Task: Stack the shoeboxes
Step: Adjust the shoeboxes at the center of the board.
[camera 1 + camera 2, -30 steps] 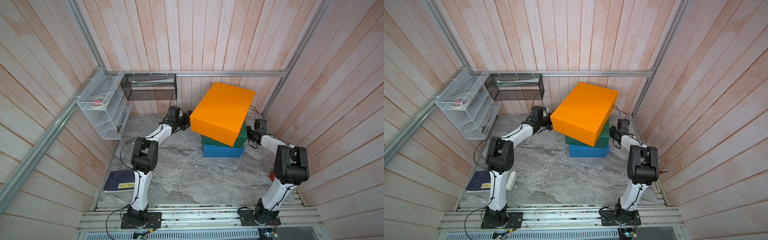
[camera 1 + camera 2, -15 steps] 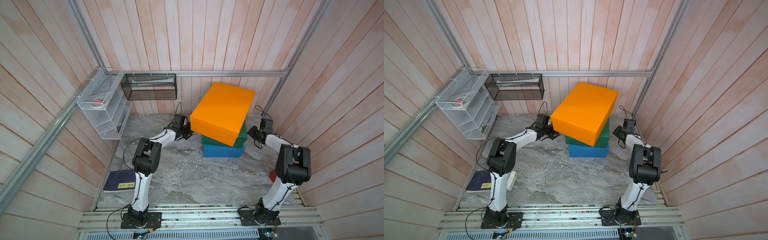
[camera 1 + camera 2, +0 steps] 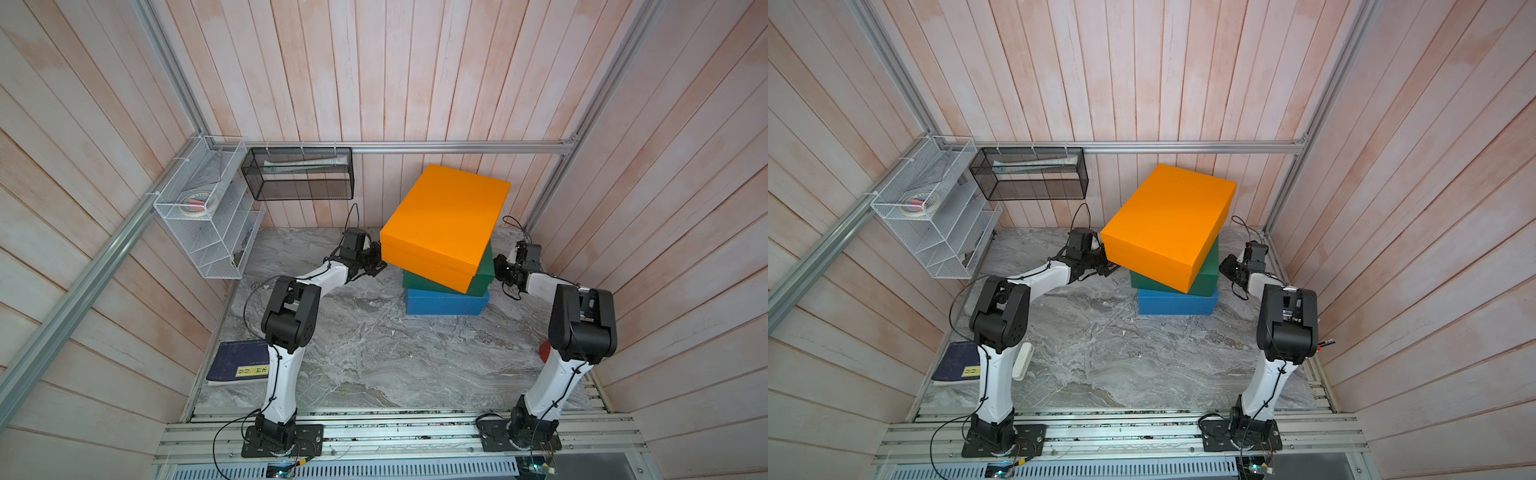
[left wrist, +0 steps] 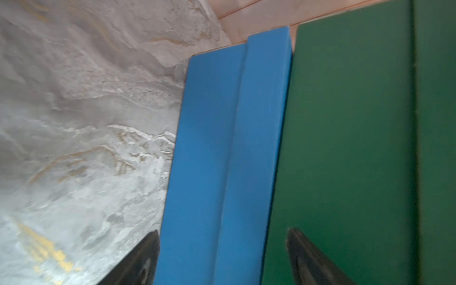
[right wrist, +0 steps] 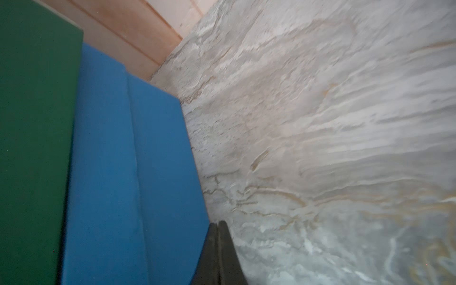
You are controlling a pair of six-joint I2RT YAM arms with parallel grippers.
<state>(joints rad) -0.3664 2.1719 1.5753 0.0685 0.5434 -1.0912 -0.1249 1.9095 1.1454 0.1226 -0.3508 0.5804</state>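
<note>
Seen from above in both top views: a stack of three shoeboxes right of centre on the grey marble table (image 3: 365, 357). At the bottom, blue box (image 3: 444, 302); on it, dark green box (image 3: 484, 270); on top, orange box (image 3: 444, 224), twisted askew with one corner jutting toward the left of the frame. Just under that corner, left fingers (image 4: 138, 261), spread apart in the wrist view and pinching nothing. Just beside the stack's right side, right fingers (image 5: 219, 251), pressed together and empty. Likely step: squaring up the stack, with all three already piled. Next move: a gentle push from the right fingers to shift the whole stack a little to the left, with the orange box still askew.
</note>
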